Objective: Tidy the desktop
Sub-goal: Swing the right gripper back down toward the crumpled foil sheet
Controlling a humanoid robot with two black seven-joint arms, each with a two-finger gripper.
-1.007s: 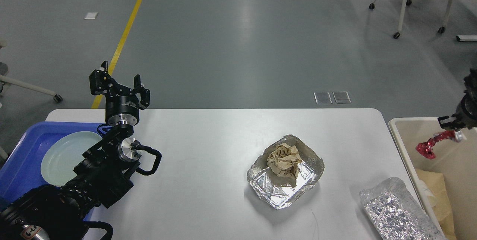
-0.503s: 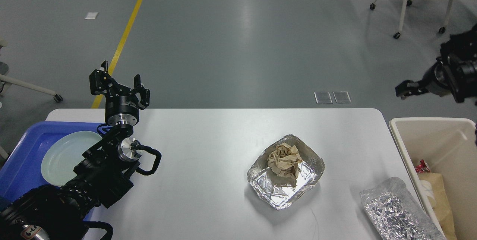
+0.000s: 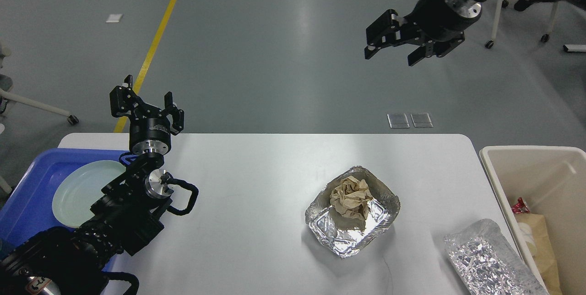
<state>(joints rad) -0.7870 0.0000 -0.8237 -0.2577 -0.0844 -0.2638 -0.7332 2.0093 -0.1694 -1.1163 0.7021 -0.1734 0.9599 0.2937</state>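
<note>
The white desktop (image 3: 256, 185) fills the lower half of the head view. On it sits a crumpled foil tray (image 3: 351, 210) holding a ball of brown paper (image 3: 350, 196), right of centre. A flattened foil piece (image 3: 485, 258) lies at the front right corner. My left gripper (image 3: 145, 102) is open and empty, raised over the desktop's far left edge. My right gripper (image 3: 391, 50) is open and empty, high up beyond the far edge, well above the foil tray.
A blue tray (image 3: 27, 194) with a pale round plate (image 3: 82, 192) sits at the left, partly under my left arm. A cream bin (image 3: 531, 157) stands at the right, holding a red wrapper (image 3: 519, 204) and brown paper. A wheeled chair stands at the far right.
My right gripper let go of the red wrapper over the cream bin, then swung up and to the left, away from the bin. The wrapper now lies in the bin. The left arm has not moved.
</note>
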